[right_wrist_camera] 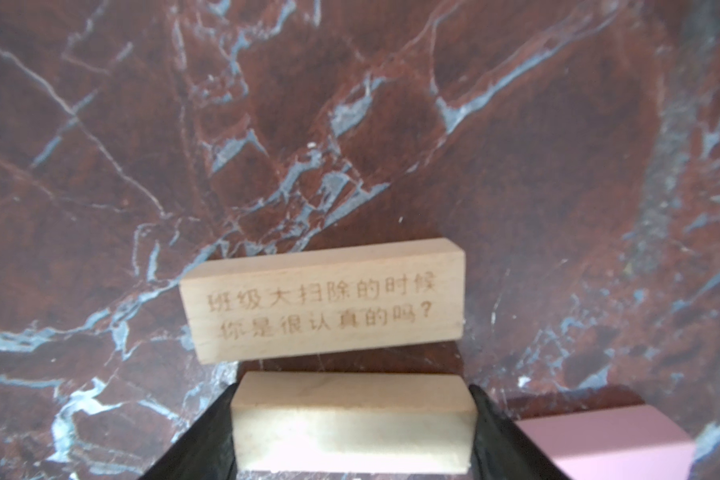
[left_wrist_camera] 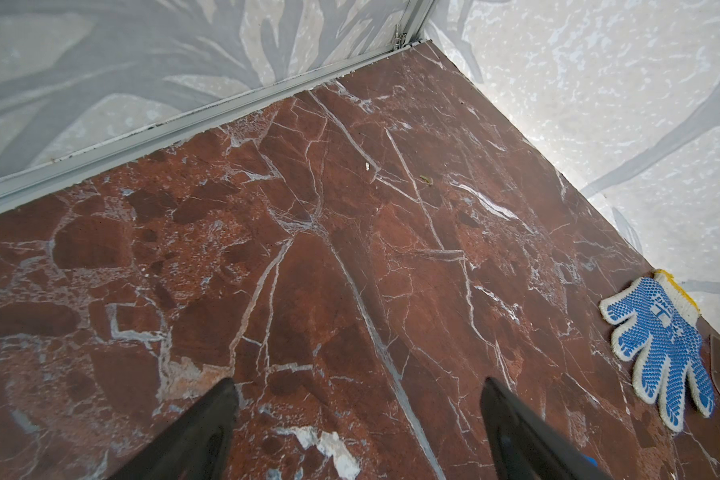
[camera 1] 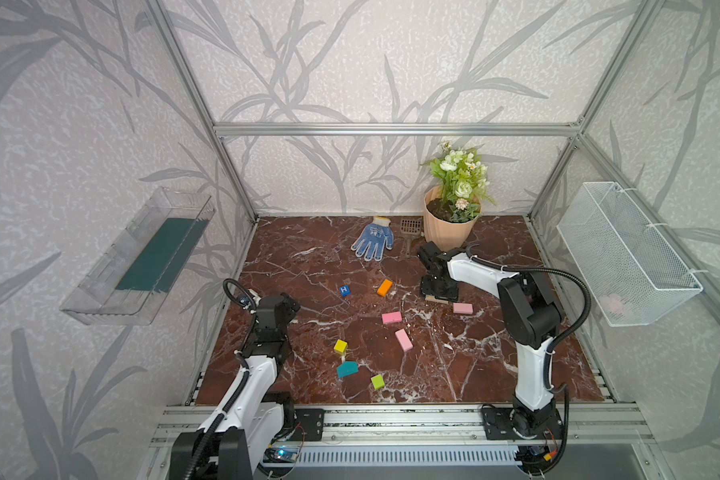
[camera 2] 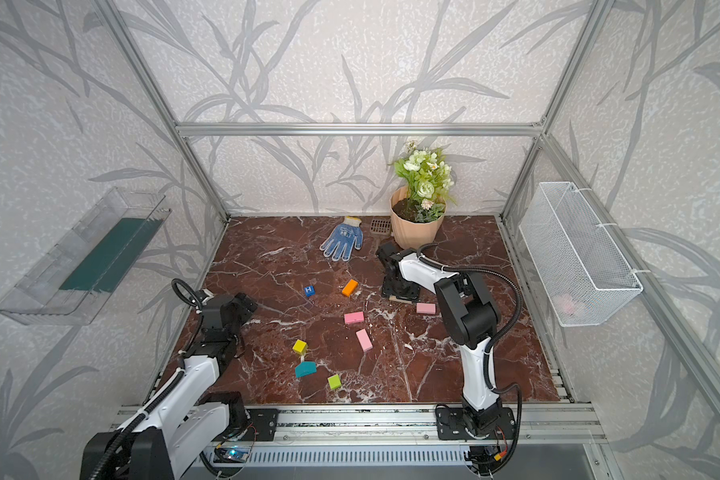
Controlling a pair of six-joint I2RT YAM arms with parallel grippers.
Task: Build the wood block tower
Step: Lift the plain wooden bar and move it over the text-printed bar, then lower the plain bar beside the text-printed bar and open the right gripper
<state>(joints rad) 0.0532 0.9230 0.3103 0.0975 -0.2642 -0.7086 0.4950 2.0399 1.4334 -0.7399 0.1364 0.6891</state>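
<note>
We saw grey leaf-patterned wallpaper (camera 1: 350, 62) behind an aluminium frame (camera 1: 391, 129), and a red-brown marble tabletop (camera 1: 308, 257) under soft, even light.

The left arm (camera 1: 258, 370) sits folded at the left side, its white link sloping up from the base and the black wrist stacked above it. The left gripper (left_wrist_camera: 359, 384) has its fingers (left_wrist_camera: 208, 424) spread wide with nothing between them. The right arm (camera 1: 533, 374) rises upright from its base, bends at the elbow and reaches toward the back middle, wrist turned down. The right gripper (right_wrist_camera: 352, 392) points downward, its fingers pressed against both ends of a tan block (right_wrist_camera: 350, 432).
</note>
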